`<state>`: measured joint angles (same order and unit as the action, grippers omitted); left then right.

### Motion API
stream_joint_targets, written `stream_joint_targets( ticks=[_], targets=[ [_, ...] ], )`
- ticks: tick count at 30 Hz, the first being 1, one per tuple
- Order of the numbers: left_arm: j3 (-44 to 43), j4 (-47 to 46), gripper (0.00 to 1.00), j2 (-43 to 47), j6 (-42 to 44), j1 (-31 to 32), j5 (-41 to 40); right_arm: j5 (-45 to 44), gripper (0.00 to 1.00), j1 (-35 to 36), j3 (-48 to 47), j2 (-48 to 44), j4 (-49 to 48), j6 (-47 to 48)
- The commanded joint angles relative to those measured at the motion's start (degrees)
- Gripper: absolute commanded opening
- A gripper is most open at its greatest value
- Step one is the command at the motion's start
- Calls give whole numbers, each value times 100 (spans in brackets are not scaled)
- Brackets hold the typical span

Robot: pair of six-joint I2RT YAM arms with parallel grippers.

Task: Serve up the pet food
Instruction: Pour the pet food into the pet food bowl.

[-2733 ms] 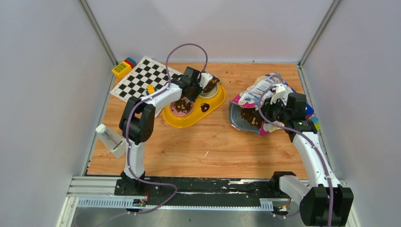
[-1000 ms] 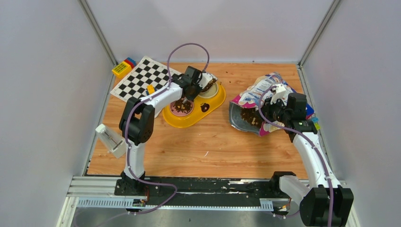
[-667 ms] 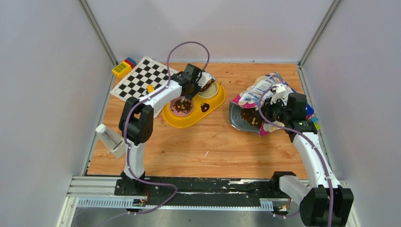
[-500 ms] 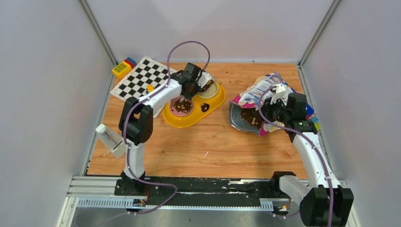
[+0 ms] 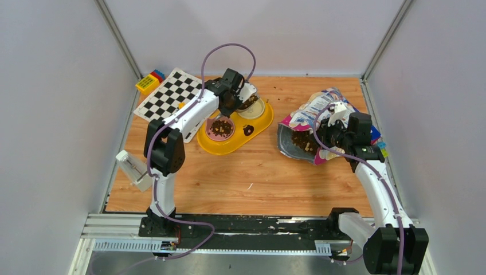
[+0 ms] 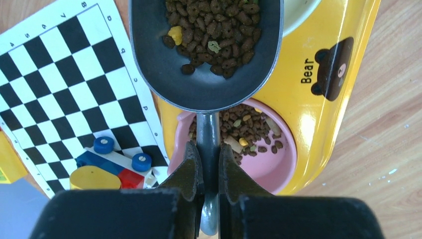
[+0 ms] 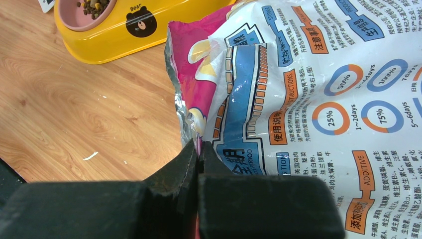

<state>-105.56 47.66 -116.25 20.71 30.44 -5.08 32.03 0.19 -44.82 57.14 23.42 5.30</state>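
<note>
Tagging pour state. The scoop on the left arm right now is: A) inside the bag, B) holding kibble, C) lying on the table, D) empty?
B: in the left wrist view the scoop carries a pile of pet food, and the left gripper is clamped on its handle.

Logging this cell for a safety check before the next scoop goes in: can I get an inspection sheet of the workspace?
Surface: wooden table, a few stray crumbs.
Job's things: pet food in the scoop, in the pink bowl of the yellow feeder, and in the open bag.
Clutter: chessboard sheet, toy blocks.
Hands: left hand shut on the scoop handle; right hand shut on the bag's edge.
Cables: purple cable arcs above the left arm; another crosses the bag.
Surroundings: grey walls, metal rail.
</note>
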Motion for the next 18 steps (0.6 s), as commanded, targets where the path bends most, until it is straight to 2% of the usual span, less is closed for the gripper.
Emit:
stream_joint_targets(
  ticks=[1, 18],
  targets=[
    [-345, 265, 0, 120, 168, 68, -122, 675, 0, 43, -80, -250, -151, -117],
    [-677, 617, 0, -135, 170, 154, -245, 656, 0, 43, -70, -314, -150, -108]
  ],
)
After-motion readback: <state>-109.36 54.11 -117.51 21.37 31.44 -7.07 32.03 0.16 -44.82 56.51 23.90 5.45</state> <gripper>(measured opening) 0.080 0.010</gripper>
